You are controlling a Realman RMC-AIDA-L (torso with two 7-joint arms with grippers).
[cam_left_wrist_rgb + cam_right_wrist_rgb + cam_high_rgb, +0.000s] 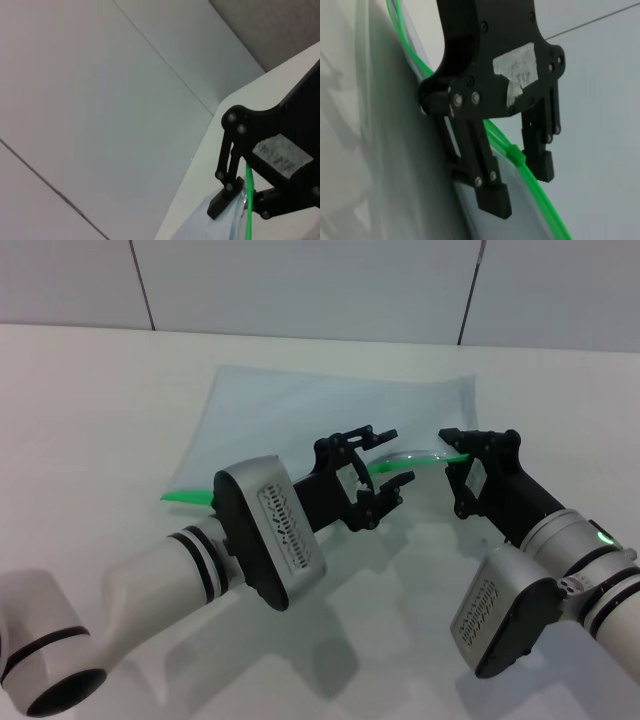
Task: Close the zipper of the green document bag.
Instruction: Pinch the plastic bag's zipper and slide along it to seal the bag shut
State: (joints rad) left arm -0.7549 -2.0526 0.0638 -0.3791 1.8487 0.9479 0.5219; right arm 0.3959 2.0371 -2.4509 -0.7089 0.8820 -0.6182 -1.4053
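Observation:
The green document bag [330, 405] lies on the white table, a pale translucent pouch. Its zipper [190, 496] is the bright green strip along the near edge. My left gripper [392, 458] is open and straddles the strip toward its right end. In the right wrist view the left gripper [520, 187] has one finger on each side of the strip, with the small slider [516, 154] between them, untouched. My right gripper [450, 452] is shut on the zipper's right end, which bows up off the table. The left wrist view shows the right gripper [240, 210] pinching the zipper [248, 200].
The white table [80, 420] spreads around the bag on all sides. A pale panelled wall [300, 290] rises right behind its far edge. Both forearms reach in from the near side and lie low over the table.

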